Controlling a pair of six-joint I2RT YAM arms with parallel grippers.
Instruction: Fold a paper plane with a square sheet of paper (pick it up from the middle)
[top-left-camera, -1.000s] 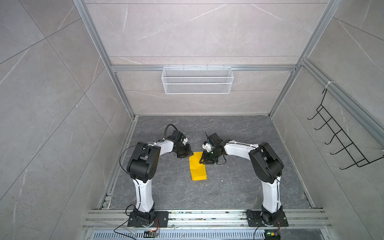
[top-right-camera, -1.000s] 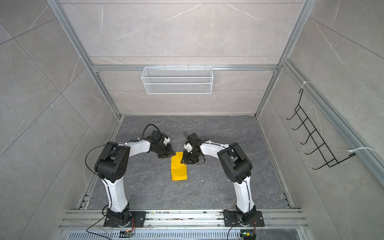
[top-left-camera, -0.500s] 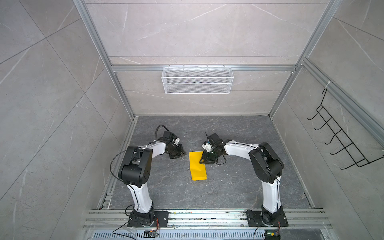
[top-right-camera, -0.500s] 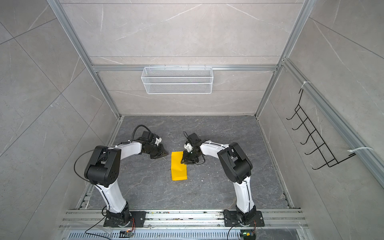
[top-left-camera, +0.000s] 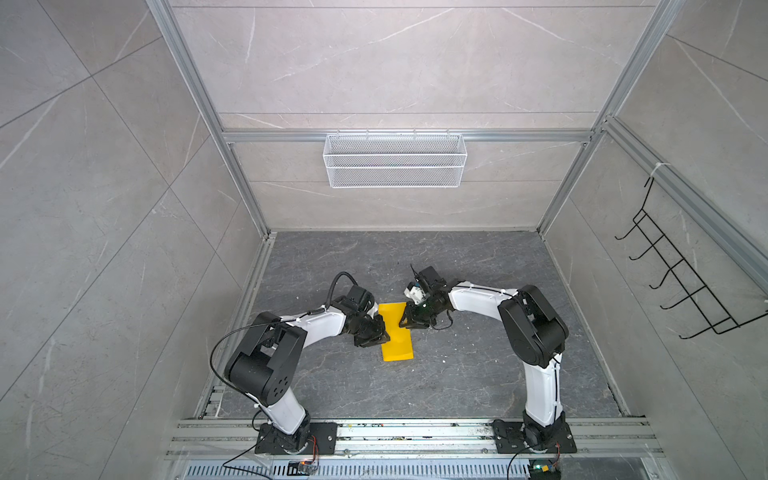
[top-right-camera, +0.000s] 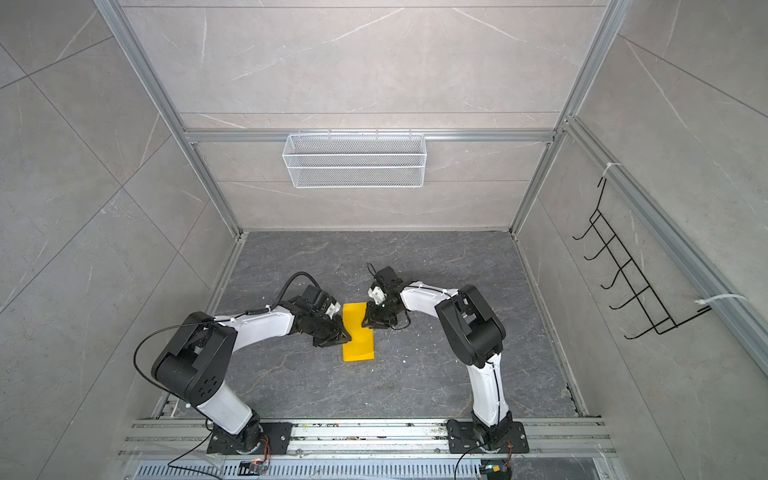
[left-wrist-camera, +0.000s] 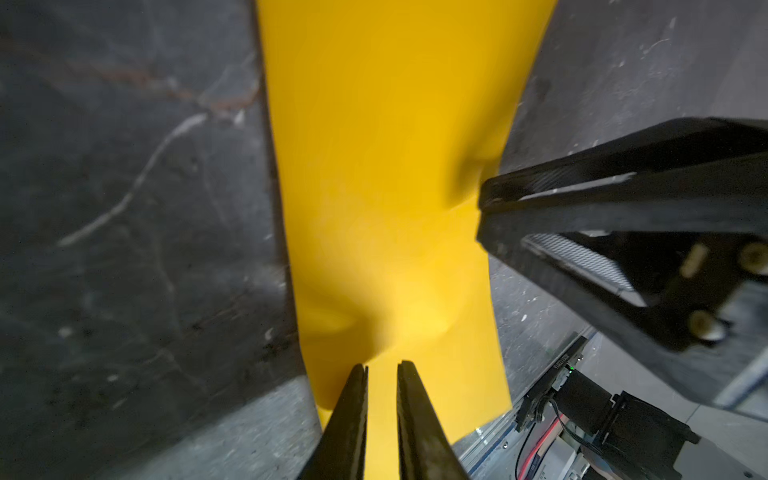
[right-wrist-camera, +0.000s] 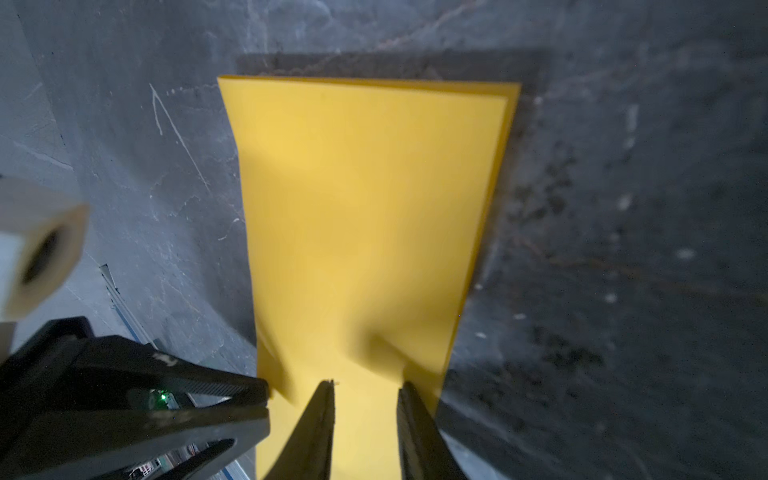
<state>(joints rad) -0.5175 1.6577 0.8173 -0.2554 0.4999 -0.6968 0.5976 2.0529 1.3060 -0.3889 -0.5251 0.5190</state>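
The square sheet of paper (top-left-camera: 398, 338) (top-right-camera: 358, 338) lies on the dark floor folded in half into a bright yellow upright rectangle. My left gripper (top-left-camera: 382, 334) (left-wrist-camera: 382, 365) is low on its left edge, its jaws a narrow gap apart and the tips touching the paper (left-wrist-camera: 386, 187). My right gripper (top-left-camera: 405, 323) (right-wrist-camera: 365, 384) is on the right edge further back, with its jaws a little wider and the tips pressing on the paper (right-wrist-camera: 365, 208). The sheet dimples and buckles at both sets of tips. No paper plane shape shows.
A white wire basket (top-left-camera: 395, 160) hangs on the back wall. A black hook rack (top-left-camera: 681, 282) is on the right wall. Metal rails (top-left-camera: 395, 432) run along the front, where both arm bases stand. Small white specks dot the floor.
My left gripper drew away to the left of the paper, then came back to its left edge, nearer the front than before. The right gripper and the paper stayed put.
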